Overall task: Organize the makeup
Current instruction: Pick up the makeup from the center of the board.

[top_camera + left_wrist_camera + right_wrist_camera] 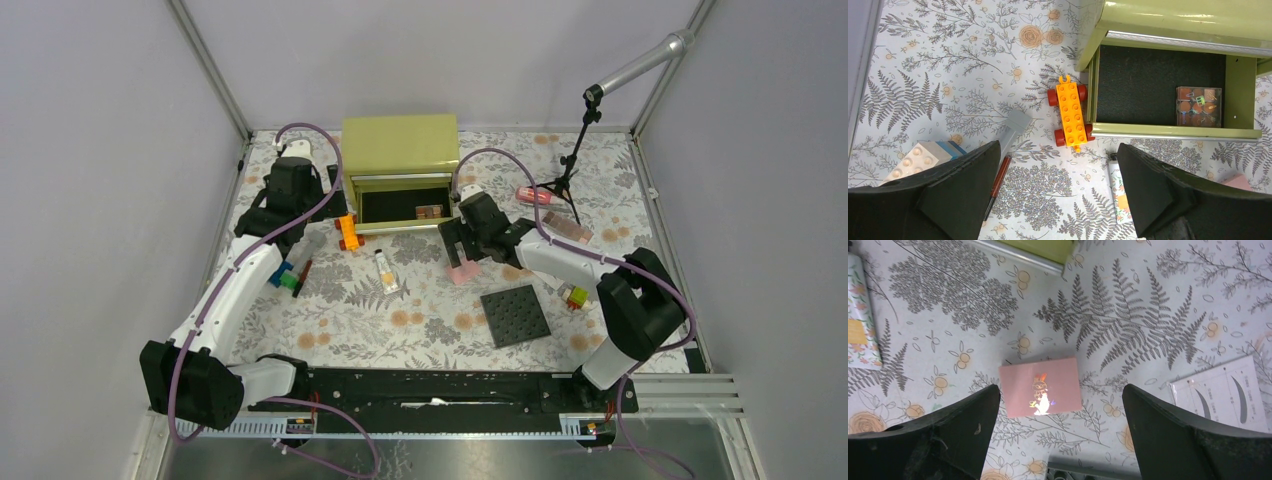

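Observation:
A pink square compact point(1040, 387) point(464, 271) lies flat on the floral cloth. My right gripper point(1062, 390) point(463, 250) hangs open just over it, one finger at each side, not touching. A cream tube with a black cap point(386, 270) point(1119, 192) lies in front of the green drawer box point(400, 150). The open drawer holds a clear case of brown eyeshadows point(1199, 106). My left gripper point(1058, 150) point(295, 200) is open and empty, high above the cloth. A red-brown pencil point(998, 180) lies by its left finger. A pink-red tube point(533, 195) rests at the back right.
An orange toy car point(1070, 115) point(347, 231) sits against the drawer's left front corner. A grey block point(1017, 125) and toy bricks point(923, 157) lie to the left. A dark studded plate point(515, 315), a stencil card point(1220, 395) and a microphone stand point(570, 180) are on the right.

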{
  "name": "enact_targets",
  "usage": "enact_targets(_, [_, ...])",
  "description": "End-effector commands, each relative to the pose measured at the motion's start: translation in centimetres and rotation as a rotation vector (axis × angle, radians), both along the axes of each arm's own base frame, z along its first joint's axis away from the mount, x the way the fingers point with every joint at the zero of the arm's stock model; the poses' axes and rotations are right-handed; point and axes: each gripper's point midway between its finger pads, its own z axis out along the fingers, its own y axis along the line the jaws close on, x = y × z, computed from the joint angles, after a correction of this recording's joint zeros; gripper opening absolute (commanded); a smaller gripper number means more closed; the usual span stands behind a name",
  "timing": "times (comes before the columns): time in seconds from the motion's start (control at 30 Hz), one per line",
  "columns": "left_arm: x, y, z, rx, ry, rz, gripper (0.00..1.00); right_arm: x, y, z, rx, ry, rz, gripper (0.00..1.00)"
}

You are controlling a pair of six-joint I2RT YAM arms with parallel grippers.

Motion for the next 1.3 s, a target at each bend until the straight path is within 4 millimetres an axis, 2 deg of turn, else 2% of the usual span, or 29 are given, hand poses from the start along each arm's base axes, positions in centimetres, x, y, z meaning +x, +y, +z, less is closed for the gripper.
enact_targets(0.0, [0.7,-0.1,0.7,-0.006,-0.039,-0.016,0.99,1.0,1.9,-0.3,0.063,-0.026,0.054,1.00])
enact_targets(0.23, [0.7,-0.1,0.6,-0.006,-0.038,-0.015,0.99,0.7,2.1,-3.0,0.051,0.029,0.043,1.00])
enact_targets(0.5, [0.7,-0.2,0.7,-0.011,-0.038,-0.020,0.99,0.5,2.4,-3.8,0.094,0.058,-0.025,1.00])
enact_targets(0.63, [0.7,-0.2,0.7,-0.011,-0.038,-0.020,0.99,1.2,1.5,-3.1,0.104,0.057,-0.182,1.00])
enact_targets(0.9, [0.7,-0.2,0.6,-0.012,-0.036,-0.023,0.99,1.6,1.2,0.9,0.358,0.017,-0.509,1.00])
enact_targets(1.07, [0.7,-0.3,0.8,-0.015,-0.039,-0.027,0.99,1.4,-0.1,1.1,0.417,0.044,-0.738,1.00])
enact_targets(1.2, [0.6,-0.2,0.8,-0.014,-0.040,-0.026,0.99,1.0,-1.3,0.4,0.355,0.097,-0.901,1.00])
enact_targets(1.27, [0.7,-0.3,0.8,-0.016,-0.039,-0.027,0.99,0.7,-1.2,-0.1,0.312,0.143,-0.950,1.00])
